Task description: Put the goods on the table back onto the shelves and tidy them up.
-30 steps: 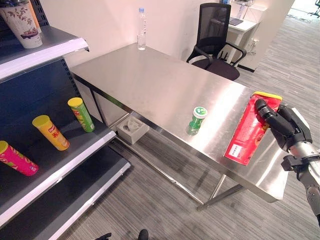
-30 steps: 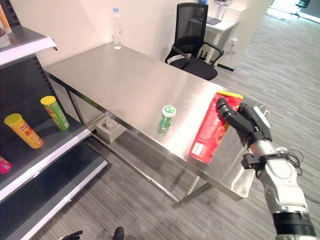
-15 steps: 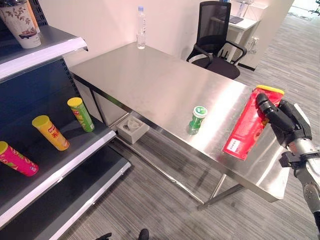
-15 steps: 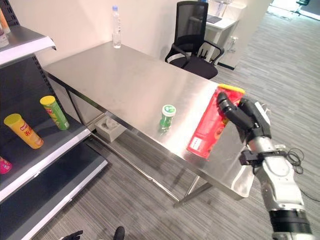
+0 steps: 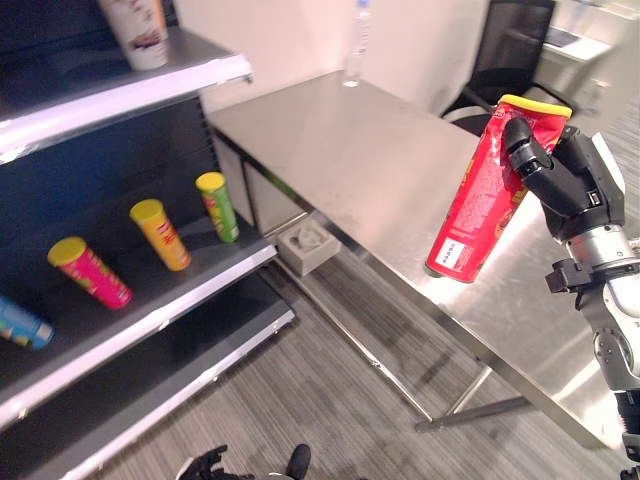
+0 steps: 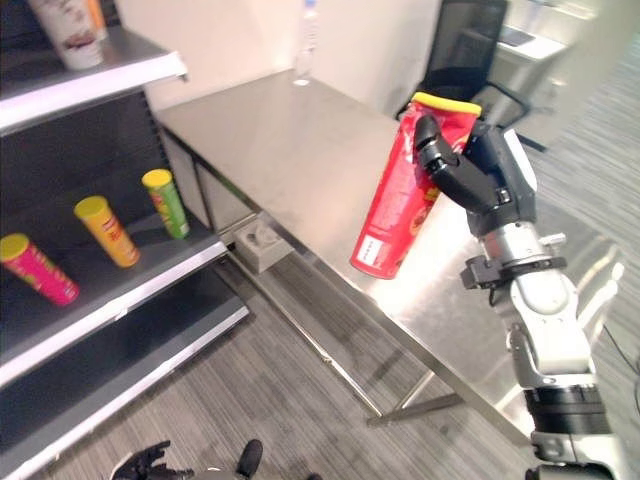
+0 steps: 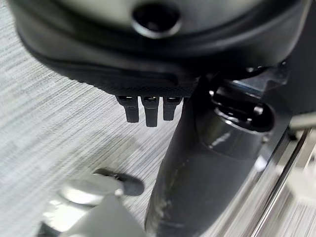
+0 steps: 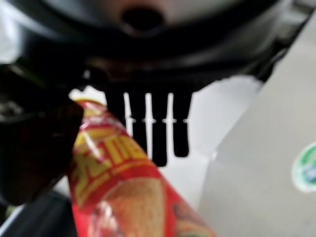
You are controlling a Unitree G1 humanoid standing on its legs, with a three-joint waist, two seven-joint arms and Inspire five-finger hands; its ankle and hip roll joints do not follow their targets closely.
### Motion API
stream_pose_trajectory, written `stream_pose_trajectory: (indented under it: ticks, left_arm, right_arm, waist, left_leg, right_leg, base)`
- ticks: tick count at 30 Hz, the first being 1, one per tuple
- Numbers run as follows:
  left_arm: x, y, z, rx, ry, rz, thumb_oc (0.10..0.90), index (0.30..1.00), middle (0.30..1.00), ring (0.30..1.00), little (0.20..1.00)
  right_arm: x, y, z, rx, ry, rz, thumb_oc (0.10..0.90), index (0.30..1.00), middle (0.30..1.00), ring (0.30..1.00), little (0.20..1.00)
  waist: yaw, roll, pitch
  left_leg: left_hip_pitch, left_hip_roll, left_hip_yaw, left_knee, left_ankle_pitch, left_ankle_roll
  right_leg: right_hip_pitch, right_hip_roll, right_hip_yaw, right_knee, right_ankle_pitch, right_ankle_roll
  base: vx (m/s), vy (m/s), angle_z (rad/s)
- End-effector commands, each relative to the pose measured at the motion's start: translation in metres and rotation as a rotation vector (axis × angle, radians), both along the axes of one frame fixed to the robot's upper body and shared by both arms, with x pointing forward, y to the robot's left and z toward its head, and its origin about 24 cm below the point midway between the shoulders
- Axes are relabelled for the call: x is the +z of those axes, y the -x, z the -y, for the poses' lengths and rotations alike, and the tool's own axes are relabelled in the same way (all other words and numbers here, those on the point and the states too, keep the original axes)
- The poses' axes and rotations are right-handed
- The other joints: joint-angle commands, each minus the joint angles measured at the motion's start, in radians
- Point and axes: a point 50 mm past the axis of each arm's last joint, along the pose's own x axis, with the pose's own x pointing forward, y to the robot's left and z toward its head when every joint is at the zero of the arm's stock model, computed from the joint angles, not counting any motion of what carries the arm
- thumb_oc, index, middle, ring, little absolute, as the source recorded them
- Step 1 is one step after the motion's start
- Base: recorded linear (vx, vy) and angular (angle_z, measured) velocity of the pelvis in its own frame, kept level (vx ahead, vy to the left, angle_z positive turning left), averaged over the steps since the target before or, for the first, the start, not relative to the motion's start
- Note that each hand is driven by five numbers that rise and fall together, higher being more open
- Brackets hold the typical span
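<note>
My right hand (image 5: 562, 185) is shut on a tall red canister with a yellow lid (image 5: 480, 195). It holds the canister tilted in the air above the steel table's (image 5: 370, 160) near edge, and in the right wrist view the fingers (image 8: 158, 128) stand apart behind the canister (image 8: 123, 192). A small green-lidded bottle (image 8: 307, 168) stands on the table beyond it. The dark shelves (image 5: 150, 300) stand to the left. My left hand (image 6: 150, 462) hangs low near the floor with relaxed fingers.
On the middle shelf lie a green can (image 5: 217, 205), a yellow can (image 5: 160, 233), a pink can (image 5: 88, 272) and a blue one (image 5: 20, 322). A paper cup (image 5: 135, 30) stands on the upper shelf. A water bottle (image 5: 354, 55) is at the table's far edge, a black chair (image 5: 510, 40) beyond it, and a small box (image 5: 308, 245) under the table.
The right hand has lifted the red canister off the table and carried it up and leftwards. The camera has turned left, so more of the shelves shows.
</note>
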Motion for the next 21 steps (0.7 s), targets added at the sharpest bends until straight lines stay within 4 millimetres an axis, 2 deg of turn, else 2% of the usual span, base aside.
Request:
stream_pose_trajectory:
  ticks: [1, 2, 8, 9, 10, 11, 12, 14, 15, 16, 17, 18, 19, 20, 21]
  left_arm:
    - [0.003, 0.002, -0.012, 0.006, -0.038, 0.008, 0.8, 0.9, 0.9, 0.9, 0.9]
    - [0.002, 0.005, -0.012, 0.01, -0.043, 0.0, 0.8, 0.9, 0.9, 0.9, 0.9]
    - [-0.001, 0.013, -0.008, 0.026, -0.041, -0.022, 0.8, 0.9, 0.9, 0.9, 0.9]
    - [0.0, 0.01, -0.007, 0.015, -0.042, -0.01, 0.8, 0.9, 0.9, 0.9, 0.9]
    - [0.0, 0.009, -0.007, 0.014, -0.043, -0.009, 0.8, 0.9, 0.9, 0.9, 0.9]
    - [0.001, 0.008, -0.006, 0.007, -0.041, -0.006, 0.8, 0.9, 0.9, 0.9, 0.9]
    - [0.0, 0.009, -0.007, 0.02, -0.042, -0.007, 0.8, 0.9, 0.9, 0.9, 0.9]
    - [0.001, 0.01, -0.008, 0.026, -0.045, -0.007, 0.8, 0.9, 0.9, 0.9, 0.9]
    - [0.001, 0.011, -0.009, 0.032, -0.048, -0.009, 0.8, 0.9, 0.9, 0.9, 0.9]
    - [0.0, 0.014, -0.009, 0.038, -0.05, -0.02, 0.8, 0.9, 0.9, 0.9, 0.9]
    - [0.0, 0.014, -0.009, 0.038, -0.05, -0.02, 0.8, 0.9, 0.9, 0.9, 0.9]
    - [-0.001, 0.016, -0.009, 0.041, -0.051, -0.027, 0.8, 0.9, 0.9, 0.9, 0.9]
    - [-0.001, 0.019, -0.009, 0.05, -0.052, -0.035, 0.8, 0.9, 0.9, 0.9, 0.9]
    - [-0.002, 0.019, -0.009, 0.05, -0.052, -0.036, 0.8, 0.9, 0.9, 0.9, 0.9]
    - [-0.002, 0.021, -0.008, 0.05, -0.052, -0.043, 0.8, 0.9, 0.9, 0.9, 0.9]
  right_arm:
    - [0.086, 0.032, -0.009, -0.01, 0.093, 0.464, 0.4, 0.3, 0.3, 0.3, 0.3]
    - [0.096, 0.033, -0.014, -0.05, 0.185, 0.5, 0.4, 0.3, 0.3, 0.3, 0.3]
    - [0.11, 0.04, -0.029, -0.06, 0.354, 0.56, 0.4, 0.3, 0.3, 0.3, 0.3]
    - [0.113, 0.044, -0.03, -0.071, 0.377, 0.572, 0.4, 0.3, 0.3, 0.3, 0.3]
    - [0.113, 0.044, -0.03, -0.072, 0.378, 0.573, 0.4, 0.3, 0.3, 0.3, 0.3]
    - [0.112, 0.045, -0.031, -0.07, 0.379, 0.584, 0.4, 0.3, 0.3, 0.3, 0.3]
    - [0.108, 0.043, -0.031, -0.1, 0.405, 0.582, 0.4, 0.3, 0.3, 0.3, 0.3]
    - [0.106, 0.043, -0.029, -0.117, 0.411, 0.571, 0.4, 0.3, 0.3, 0.3, 0.3]
    - [0.105, 0.042, -0.028, -0.122, 0.407, 0.566, 0.4, 0.3, 0.3, 0.3, 0.3]
    - [0.102, 0.043, -0.027, -0.129, 0.403, 0.56, 0.4, 0.3, 0.3, 0.3, 0.3]
    - [0.102, 0.043, -0.027, -0.129, 0.403, 0.56, 0.4, 0.3, 0.3, 0.3, 0.3]
    - [0.101, 0.043, -0.026, -0.137, 0.403, 0.555, 0.4, 0.3, 0.3, 0.3, 0.3]
    - [0.101, 0.044, -0.026, -0.137, 0.407, 0.56, 0.4, 0.3, 0.3, 0.3, 0.3]
    - [0.101, 0.044, -0.026, -0.137, 0.407, 0.559, 0.4, 0.3, 0.3, 0.3, 0.3]
    - [0.1, 0.045, -0.027, -0.132, 0.402, 0.559, 0.4, 0.3, 0.3, 0.3, 0.3]
  waist:
    - [0.056, -0.048, -0.097]
    - [0.06, -0.055, -0.096]
    - [0.076, -0.059, -0.062]
    - [0.068, -0.062, -0.029]
    - [0.067, -0.062, -0.03]
    - [0.067, -0.065, -0.021]
    - [0.07, -0.076, -0.014]
    - [0.067, -0.079, -0.013]
    - [0.063, -0.081, -0.014]
    - [0.05, -0.075, -0.016]
    - [0.05, -0.075, -0.016]
    - [0.042, -0.069, -0.017]
    - [0.026, -0.055, -0.023]
    - [0.025, -0.054, -0.022]
    - [0.016, -0.043, -0.03]
  left_leg:
    - [0.026, 0.024, 0.071, 0.023, -0.124, -0.052]
    - [0.017, 0.026, 0.05, 0.028, -0.114, -0.063]
    - [-0.04, 0.015, -0.007, 0.07, -0.091, -0.09]
    - [-0.092, 0.009, 0.063, 0.159, -0.111, -0.096]
    - [-0.099, 0.008, 0.062, 0.164, -0.109, -0.096]
    - [-0.116, 0.015, 0.13, 0.207, -0.13, -0.088]
    - [-0.119, 0.022, 0.217, 0.287, -0.177, -0.075]
    - [-0.115, 0.027, 0.243, 0.328, -0.207, -0.07]
    - [-0.104, 0.04, 0.265, 0.358, -0.218, -0.066]
    - [-0.091, 0.082, 0.28, 0.42, -0.221, -0.068]
    - [-0.091, 0.082, 0.28, 0.42, -0.221, -0.068]
    - [-0.078, 0.109, 0.279, 0.43, -0.218, -0.072]
    - [-0.049, 0.183, 0.282, 0.413, -0.182, -0.084]
    - [-0.046, 0.185, 0.281, 0.409, -0.181, -0.085]
    - [-0.018, 0.226, 0.288, 0.37, -0.156, -0.097]
  right_leg:
    - [-0.036, 0.014, -0.021, 0.062, -0.032, 0.061]
    - [-0.023, 0.025, -0.036, 0.04, -0.029, 0.054]
    - [-0.006, 0.058, -0.063, 0.009, -0.025, 0.037]
    - [0.002, 0.05, -0.09, 0.011, -0.025, 0.039]
    - [-0.002, 0.049, -0.091, 0.01, -0.022, 0.041]
    - [-0.002, 0.041, -0.11, 0.007, -0.014, 0.046]
    - [-0.009, 0.015, -0.15, 0.0, 0.008, 0.049]
    - [-0.012, 0.003, -0.167, -0.002, 0.016, 0.051]
    - [-0.019, -0.009, -0.188, -0.003, 0.022, 0.053]
    - [-0.026, -0.024, -0.219, -0.003, 0.026, 0.055]
    - [-0.026, -0.024, -0.219, -0.003, 0.026, 0.055]
    - [-0.027, -0.028, -0.236, -0.005, 0.028, 0.056]
    - [-0.034, -0.049, -0.26, -0.008, 0.032, 0.065]
    - [-0.032, -0.047, -0.261, -0.009, 0.032, 0.064]
    - [-0.03, -0.053, -0.272, -0.017, 0.034, 0.071]
  base:
    - [-0.08, -0.227, 0.67]
    - [-0.05, -0.168, 0.57]
    - [-0.12, -0.139, 0.6]
    - [-0.13, -0.056, 0.47]
    - [-0.16, -0.034, 0.57]
    - [-0.16, -0.021, 0.89]
    - [-0.15, -0.026, 0.89]
    - [-0.09, 0.006, 0.4]
    - [-0.11, 0.072, 0.19]
    - [-0.08, 0.065, 0.36]
    - [-0.06, 0.085, 0.4]
    - [-0.07, 0.154, 0.5]
    - [-0.06, 0.148, 0.48]
    - [-0.05, 0.188, 0.45]
    - [-0.03, 0.274, 0.4]
